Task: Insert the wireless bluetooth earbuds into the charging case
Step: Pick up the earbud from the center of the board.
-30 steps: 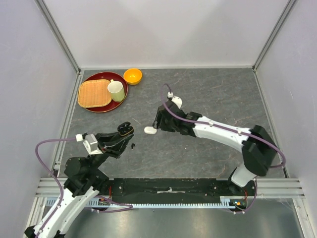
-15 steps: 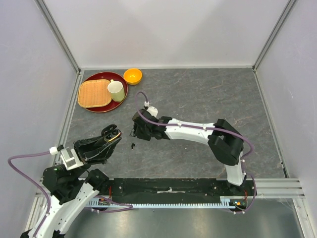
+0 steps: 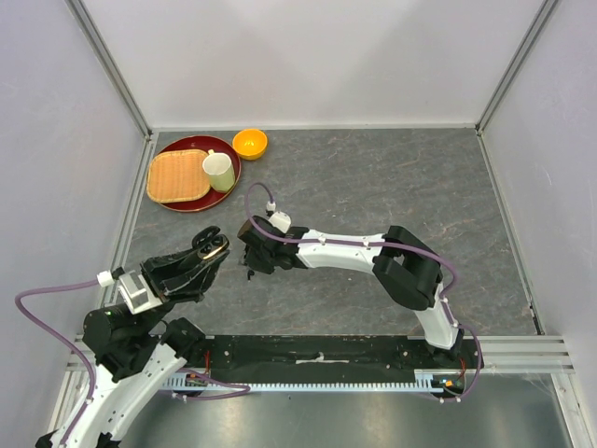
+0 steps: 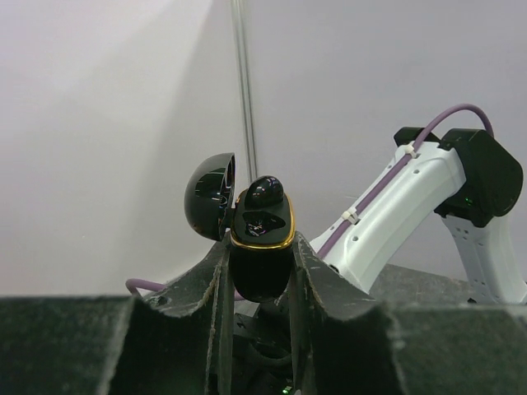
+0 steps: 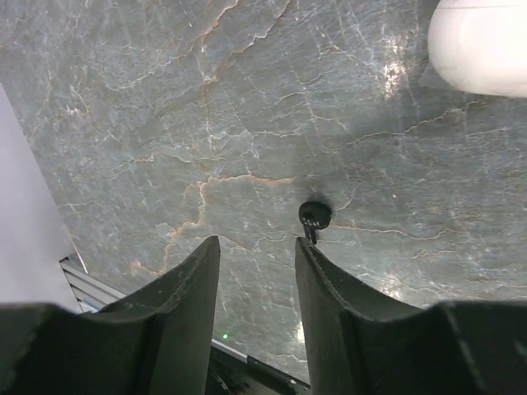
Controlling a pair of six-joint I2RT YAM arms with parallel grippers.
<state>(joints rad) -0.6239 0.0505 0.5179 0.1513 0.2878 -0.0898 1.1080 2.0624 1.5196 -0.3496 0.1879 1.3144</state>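
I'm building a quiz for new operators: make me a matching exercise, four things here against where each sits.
Things: 1 black case; 2 black earbud; 3 cup; 4 orange bowl.
Places: A on the red tray; B on the table beside that tray; C clamped in the left pincer, lid open; D loose on the table by the right pincer.
Pairs: 1-C, 2-D, 3-A, 4-B.

L jaws clamped (raised); R jaws parted, low.
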